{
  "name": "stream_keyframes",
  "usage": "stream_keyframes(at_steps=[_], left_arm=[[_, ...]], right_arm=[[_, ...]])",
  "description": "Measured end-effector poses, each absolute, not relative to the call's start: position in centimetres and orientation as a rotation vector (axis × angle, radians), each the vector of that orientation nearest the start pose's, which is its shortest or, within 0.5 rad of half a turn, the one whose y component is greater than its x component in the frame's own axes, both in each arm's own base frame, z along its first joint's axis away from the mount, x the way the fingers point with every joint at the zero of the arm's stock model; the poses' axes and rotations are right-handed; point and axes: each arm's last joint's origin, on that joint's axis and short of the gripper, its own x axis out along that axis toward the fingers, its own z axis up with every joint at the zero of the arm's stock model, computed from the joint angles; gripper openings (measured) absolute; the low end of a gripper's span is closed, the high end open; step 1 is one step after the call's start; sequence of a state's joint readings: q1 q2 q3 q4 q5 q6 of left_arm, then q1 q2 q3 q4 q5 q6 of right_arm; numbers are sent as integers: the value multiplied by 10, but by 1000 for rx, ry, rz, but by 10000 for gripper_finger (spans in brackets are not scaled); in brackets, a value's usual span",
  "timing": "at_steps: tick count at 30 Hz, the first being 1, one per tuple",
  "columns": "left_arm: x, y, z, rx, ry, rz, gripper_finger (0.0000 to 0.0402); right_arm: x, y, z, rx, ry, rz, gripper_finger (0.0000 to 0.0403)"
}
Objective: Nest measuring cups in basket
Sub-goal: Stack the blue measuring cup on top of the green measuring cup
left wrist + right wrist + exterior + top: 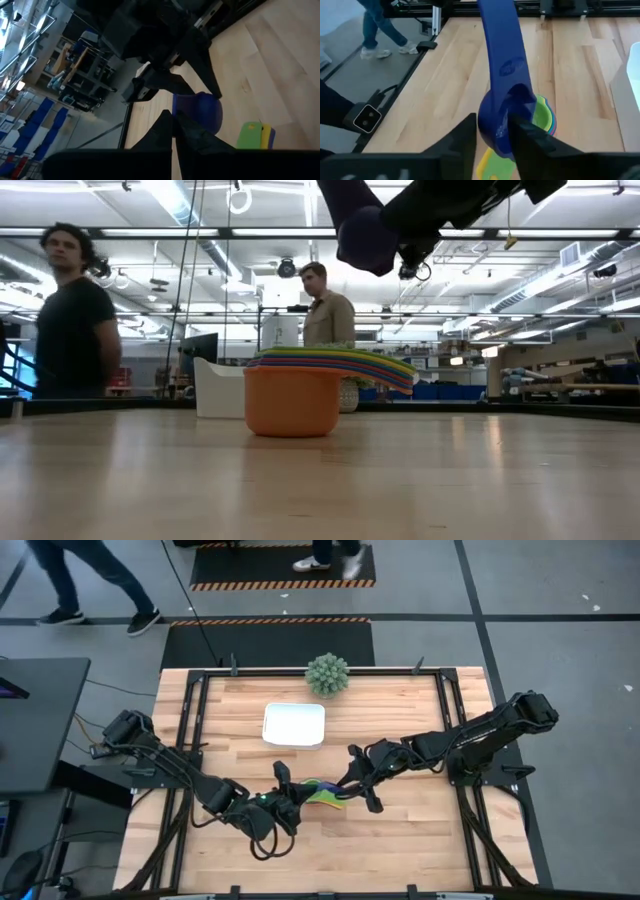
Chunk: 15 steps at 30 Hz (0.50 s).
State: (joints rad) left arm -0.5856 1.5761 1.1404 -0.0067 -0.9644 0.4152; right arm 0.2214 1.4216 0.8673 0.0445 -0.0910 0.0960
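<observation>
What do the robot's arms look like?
Both arms are dark, nearly black, built from chunky jointed segments. The left arm has a small green light near its wrist, and thin black cables run along the right arm. Each end effector has two dark, flat fingers that taper toward their tips.

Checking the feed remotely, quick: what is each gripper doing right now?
Left gripper: shut, holding the blue cup by its handle, beside the stacked cups.
Right gripper: closing on the blue cup, above the stack.
</observation>
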Motion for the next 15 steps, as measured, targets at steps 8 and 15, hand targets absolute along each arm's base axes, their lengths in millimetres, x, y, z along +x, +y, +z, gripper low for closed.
stream_keyframes(at_steps=[8, 15], left_arm=[[302, -169, 283, 708, 388, 309, 9], [302, -170, 283, 705, 384, 280, 9]], right_arm=[[297, 70, 240, 50, 522, 302, 43], [297, 71, 239, 7, 519, 335, 13]])
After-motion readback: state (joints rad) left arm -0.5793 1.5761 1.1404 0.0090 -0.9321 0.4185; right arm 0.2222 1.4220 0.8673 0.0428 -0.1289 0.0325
